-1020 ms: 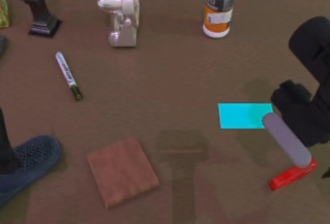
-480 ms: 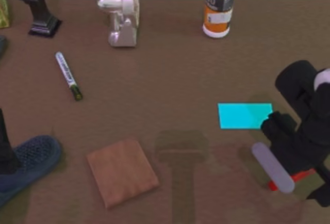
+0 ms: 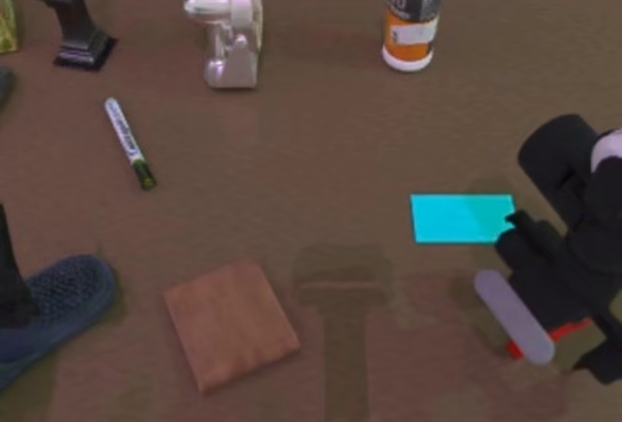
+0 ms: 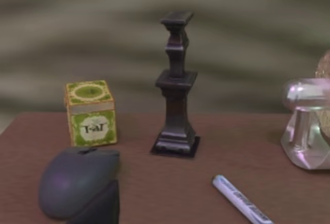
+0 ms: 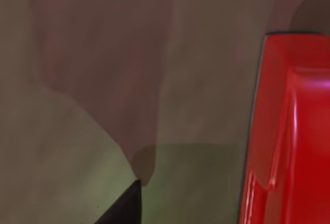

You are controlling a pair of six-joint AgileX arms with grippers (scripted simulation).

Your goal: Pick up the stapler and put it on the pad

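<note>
The red stapler (image 3: 571, 329) lies at the table's front right, mostly hidden under my right arm; only short red bits show. My right gripper (image 3: 562, 307) is down over it. In the right wrist view the stapler (image 5: 289, 131) fills one side, very close, resting on the table. The cyan pad (image 3: 462, 218) lies flat just behind and to the left of that arm, with nothing on it. My left arm (image 3: 8, 281) stays parked at the front left edge. One of its dark fingers (image 4: 100, 208) shows far out to the side, so it stands open.
A brown square slab (image 3: 230, 323) and a blue mesh shoe (image 3: 49, 313) lie at the front left. A marker pen (image 3: 129, 143) is farther back. A dark candlestick (image 3: 73, 14), a silver appliance (image 3: 231, 28) and an orange-labelled bottle (image 3: 415, 14) line the back edge.
Over the last second my right arm swung down and forward, settling lower over the stapler. In the last half second it barely moved. The stapler and the pad stayed put.
</note>
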